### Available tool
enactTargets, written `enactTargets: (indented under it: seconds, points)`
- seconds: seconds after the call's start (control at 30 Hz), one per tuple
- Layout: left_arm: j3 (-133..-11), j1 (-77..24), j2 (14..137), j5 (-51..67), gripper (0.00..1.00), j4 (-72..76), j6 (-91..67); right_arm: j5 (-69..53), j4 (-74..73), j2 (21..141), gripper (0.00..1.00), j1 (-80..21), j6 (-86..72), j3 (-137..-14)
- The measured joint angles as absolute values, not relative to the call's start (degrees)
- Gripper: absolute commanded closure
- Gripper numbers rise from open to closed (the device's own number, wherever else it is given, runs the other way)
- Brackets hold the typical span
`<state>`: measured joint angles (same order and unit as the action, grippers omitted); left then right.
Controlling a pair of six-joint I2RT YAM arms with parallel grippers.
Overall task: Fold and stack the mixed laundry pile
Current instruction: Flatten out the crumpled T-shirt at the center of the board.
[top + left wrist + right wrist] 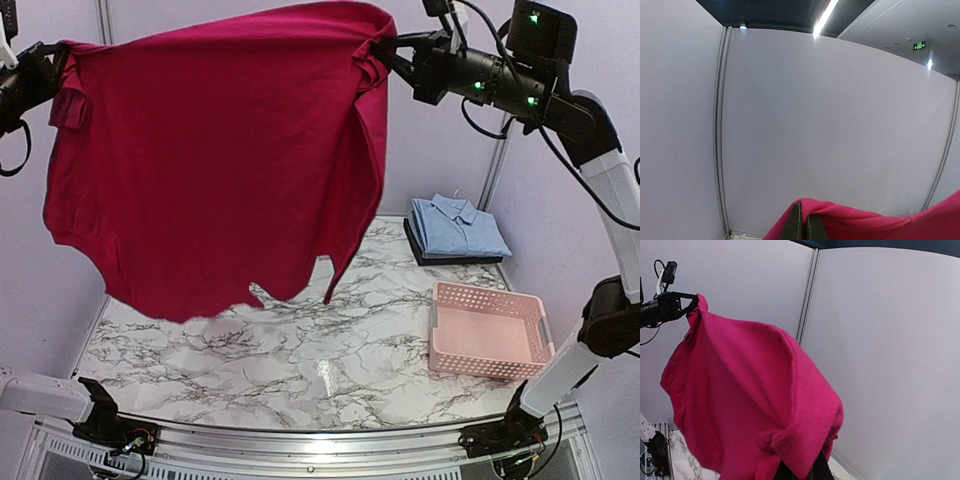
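Note:
The magenta-red garment (210, 160) hangs spread out high above the marble table, stretched between both arms. My left gripper (55, 58) is shut on its upper left corner; its fingers (796, 225) pinch the cloth (865, 222) in the left wrist view. My right gripper (385, 55) is shut on the upper right corner; in the right wrist view the garment (750, 400) drapes over and hides most of my right gripper (802, 472). The light blue collared shirt (457, 226) lies folded at the back right.
The folded shirt rests on a folded dark garment (416, 250). A pink lattice basket (488, 330) stands empty at the right front. The marble table (300, 360) lies below the hanging garment. White walls enclose the back and sides.

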<state>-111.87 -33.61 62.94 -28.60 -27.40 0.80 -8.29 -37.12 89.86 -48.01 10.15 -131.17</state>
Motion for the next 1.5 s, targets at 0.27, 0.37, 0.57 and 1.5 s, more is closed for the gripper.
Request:
enactTargets:
  seconds: [0.27, 0.37, 0.57, 1.5]
  points:
    - [-111.46, -29.78, 75.37, -36.32, 1.00, -19.99, 7.86, -11.31, -36.38, 97.65, 1.00, -37.50, 3.09, -131.52]
    - [-111.02, -24.25, 85.78, -33.32, 0.66, -17.17, 6.98, -13.06, -34.48, 104.14, 0.49, -29.87, -1.32, -130.21]
    - [-120.36, -16.23, 112.66, -30.96, 0.01, -19.42, 4.03, -13.37, -37.30, 120.88, 0.02, -20.47, -9.76, -133.99]
    - [-67.92, -13.78, 94.17, -11.68, 0.01, -31.14, -23.44, -27.03, -31.62, 121.40, 0.04, -29.50, -7.18, -92.05]
